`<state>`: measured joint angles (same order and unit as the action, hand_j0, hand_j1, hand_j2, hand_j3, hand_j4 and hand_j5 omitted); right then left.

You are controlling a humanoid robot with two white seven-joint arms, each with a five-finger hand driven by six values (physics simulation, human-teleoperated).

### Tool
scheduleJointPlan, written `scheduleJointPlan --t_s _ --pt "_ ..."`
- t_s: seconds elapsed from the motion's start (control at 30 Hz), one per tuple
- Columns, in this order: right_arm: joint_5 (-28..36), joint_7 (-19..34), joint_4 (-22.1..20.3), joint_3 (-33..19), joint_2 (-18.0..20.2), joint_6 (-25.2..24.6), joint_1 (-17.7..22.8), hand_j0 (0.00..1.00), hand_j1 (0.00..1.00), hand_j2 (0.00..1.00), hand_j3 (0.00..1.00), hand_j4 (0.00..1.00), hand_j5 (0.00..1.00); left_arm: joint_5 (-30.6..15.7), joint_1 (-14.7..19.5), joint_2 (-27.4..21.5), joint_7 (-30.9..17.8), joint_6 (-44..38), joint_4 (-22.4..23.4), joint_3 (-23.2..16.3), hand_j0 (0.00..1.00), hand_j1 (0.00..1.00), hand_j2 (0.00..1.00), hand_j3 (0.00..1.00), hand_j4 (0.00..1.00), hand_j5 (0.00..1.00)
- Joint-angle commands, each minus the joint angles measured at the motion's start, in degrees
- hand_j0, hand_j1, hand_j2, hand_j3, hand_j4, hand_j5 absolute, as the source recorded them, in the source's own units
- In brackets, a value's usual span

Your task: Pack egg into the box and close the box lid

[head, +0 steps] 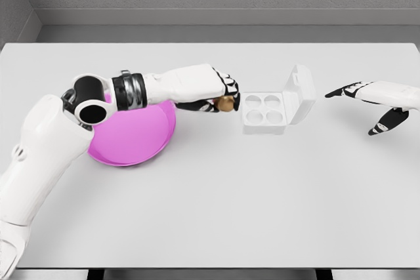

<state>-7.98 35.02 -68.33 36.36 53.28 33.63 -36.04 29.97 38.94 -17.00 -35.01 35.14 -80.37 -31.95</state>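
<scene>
The left hand (220,96), clenched around a brown egg (227,103), hovers just left of the open white box (266,113), while the right hand (374,100), fingers released, hangs farther off beyond its raised lid (298,93).

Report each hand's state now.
Left hand: shut on the small brown egg.
Right hand: open, holding nothing.

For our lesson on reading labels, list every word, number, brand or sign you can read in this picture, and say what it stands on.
None: no readable text anywhere.
The egg box and its open lid are plain white.
The pink bowl, the egg in the left hand, the right hand and the table bear no marks.
</scene>
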Motion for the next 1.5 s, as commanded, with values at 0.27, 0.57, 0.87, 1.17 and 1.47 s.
scheduleJointPlan --t_s 0.27,0.57,0.87,1.17,1.47 --pt "0.3 0.0 -0.1 0.0 0.1 -0.1 0.0 1.0 1.0 1.0 1.0 1.0 1.0 -0.5 3.3 5.7 0.0 -0.1 6.7 -2.2 0.41 0.41 0.41 0.41 0.41 0.41" --pt "0.4 0.0 -0.1 0.0 0.1 -0.1 0.0 1.0 1.0 1.0 1.0 1.0 1.0 -1.1 4.6 10.4 0.0 -0.1 11.2 -2.1 0.41 0.41 0.41 0.41 0.41 0.41" --pt "0.3 0.0 0.0 0.0 0.1 -0.1 0.0 1.0 1.0 1.0 1.0 1.0 1.0 -6.2 7.1 12.3 0.0 -0.1 20.1 -1.9 0.41 0.41 0.41 0.41 0.41 0.41" --pt "0.3 0.0 -0.1 0.0 0.1 -0.1 0.0 1.0 1.0 1.0 1.0 1.0 1.0 -8.1 7.5 14.3 0.0 -0.1 25.1 -1.7 0.41 0.41 0.41 0.41 0.41 0.41" --pt "0.3 0.0 -0.1 0.0 0.1 -0.1 0.0 1.0 1.0 1.0 1.0 1.0 1.0 -13.1 6.9 14.7 0.0 -0.1 25.1 -2.0 0.4 0.4 0.4 0.4 0.4 0.4"
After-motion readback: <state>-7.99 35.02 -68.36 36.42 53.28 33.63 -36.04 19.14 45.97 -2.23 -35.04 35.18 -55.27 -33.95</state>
